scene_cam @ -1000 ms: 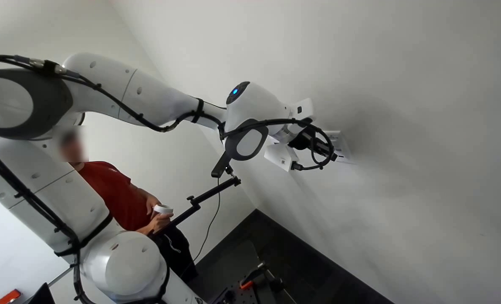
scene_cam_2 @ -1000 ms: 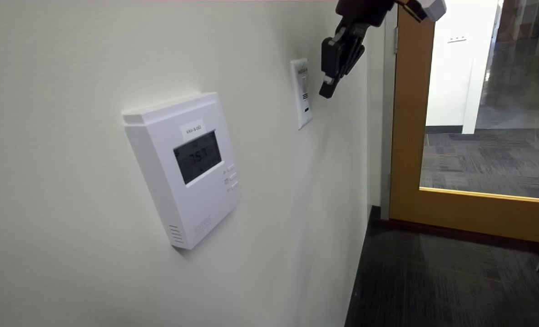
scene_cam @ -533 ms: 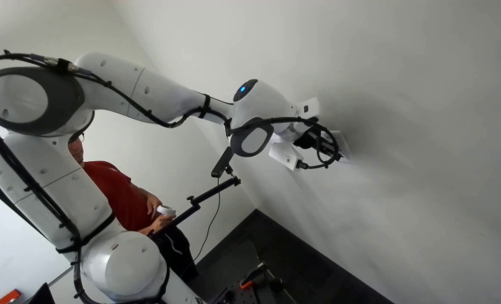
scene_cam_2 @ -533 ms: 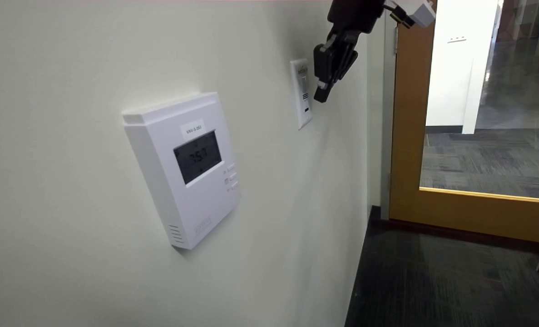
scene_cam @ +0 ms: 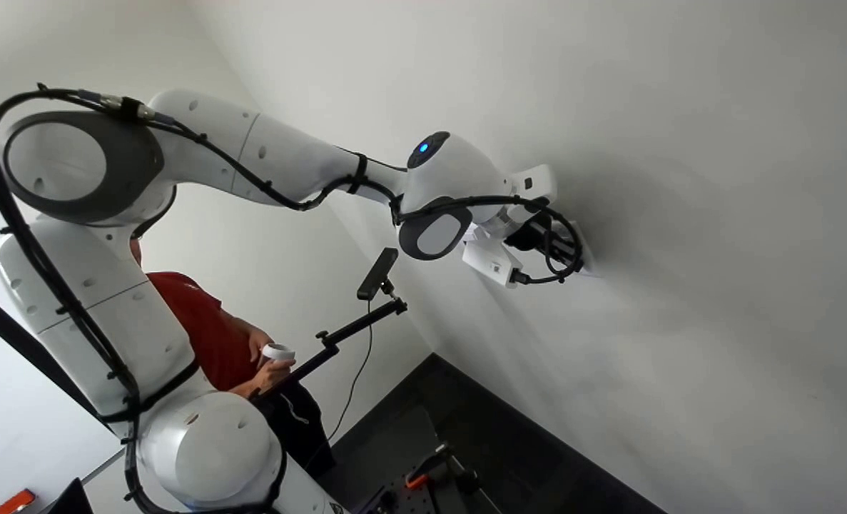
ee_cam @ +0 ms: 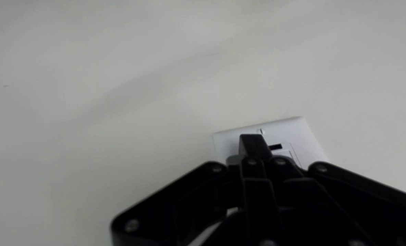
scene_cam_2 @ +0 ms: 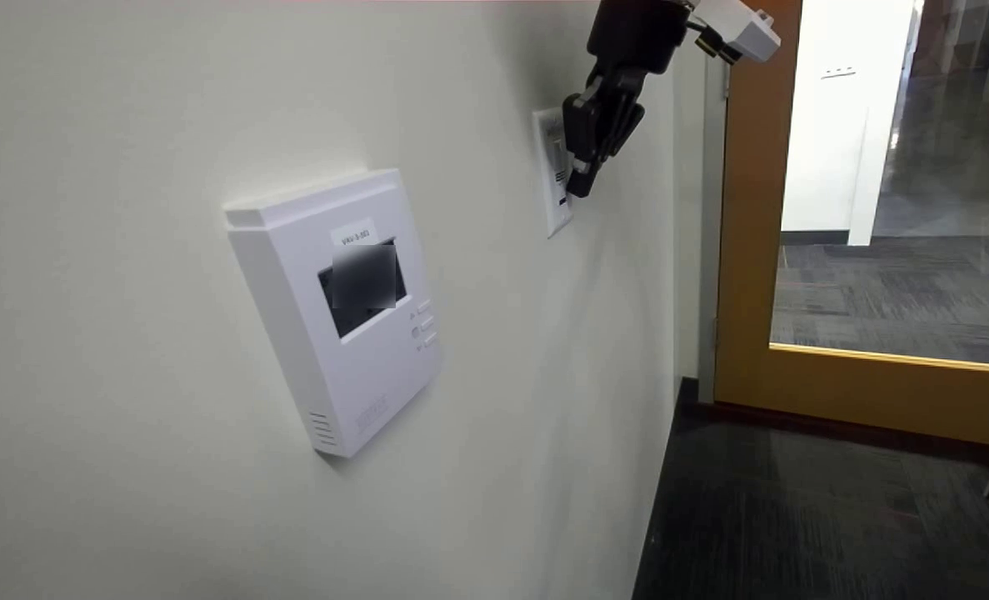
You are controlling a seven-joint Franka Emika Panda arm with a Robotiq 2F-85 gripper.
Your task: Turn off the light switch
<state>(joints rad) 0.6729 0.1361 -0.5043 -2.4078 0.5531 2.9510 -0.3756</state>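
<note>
The light switch is a white wall plate with a dark slot near one end and a screw. It shows in an exterior view (scene_cam_2: 551, 171) and, partly covered, in the wrist view (ee_cam: 297, 131). In the other exterior picture only a sliver of it (scene_cam: 590, 263) shows behind the gripper. My black gripper (scene_cam_2: 579, 185) is shut, its fingertips together with nothing between them. In the wrist view the fingertips (ee_cam: 254, 145) lie in front of the plate, beside the dark slot. They cover the plate's middle, so the toggle is mostly hidden. I cannot tell whether they touch the plate.
A white thermostat (scene_cam_2: 377, 367) juts from the same wall. A wooden door with glass (scene_cam_2: 744, 275) stands beyond. A camera (scene_cam: 377, 274) on a black boom (scene_cam: 352, 328) is below the arm. A person in red (scene_cam: 198, 332) stands behind.
My gripper has moved toward the wall plate and slightly down. Its tips, which were beside the plate, now overlap the plate's edge in an exterior view. It has stayed shut.
</note>
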